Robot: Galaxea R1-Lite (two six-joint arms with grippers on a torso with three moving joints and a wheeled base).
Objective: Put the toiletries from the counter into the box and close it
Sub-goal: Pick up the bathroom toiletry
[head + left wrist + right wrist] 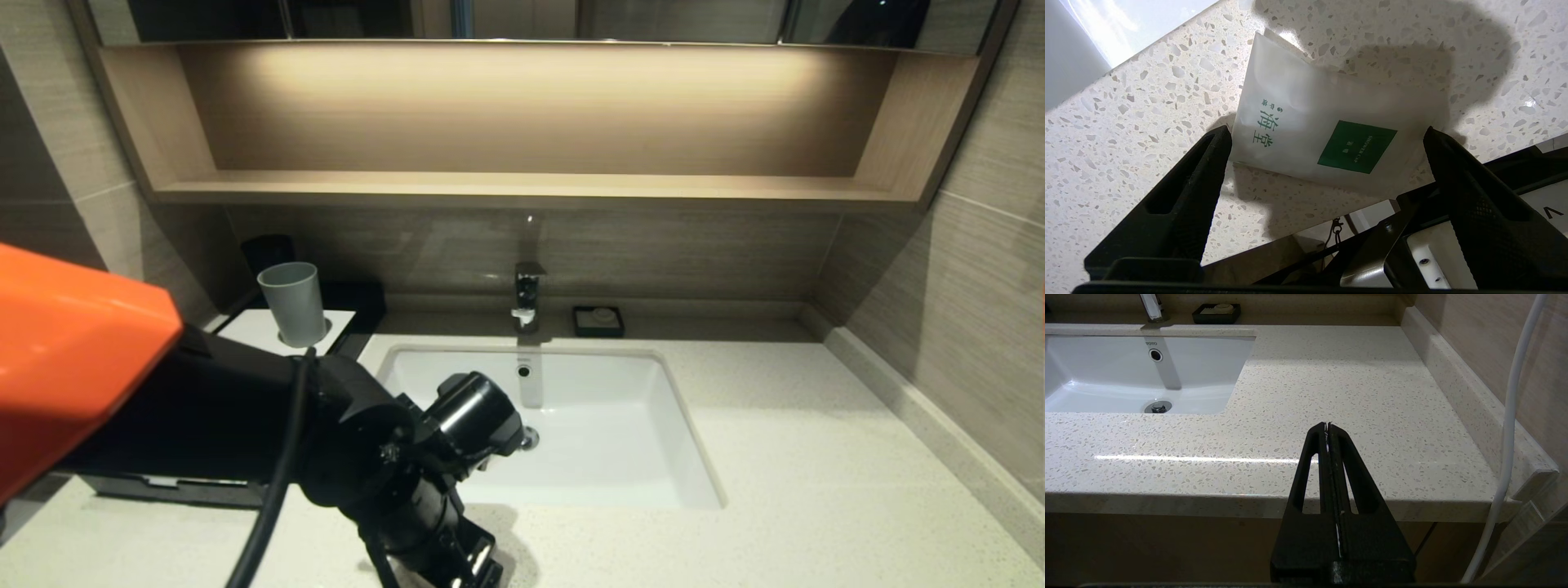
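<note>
While the sachet [1327, 130] lies flat on the speckled worktop [1126, 122], the job looks to be in its early or middle part: this packet at least is not yet in the box [269, 331], and the closing has still to come. The left tool [1327, 136] hangs just over the sachet near the front edge of the worktop, its two fingers [1196, 179] spread wide to either side of the packet and gripping nothing; whether the tips touch the stone I cannot tell. The right tool [1328, 430] sits parked off the front of the worktop to the right of the sink [1126, 367], pressed together and empty.

Much is hidden. In the head view the left arm [204, 408] covers the front left of the worktop, so the sachet cannot be seen there, and only the back and the black front edge of the box show, with a grey cup [294, 302] standing on its white top. Whether its drawer is out cannot be made out. The two slim sticks appear in no view, so whether they are already inside is unknown.
</note>
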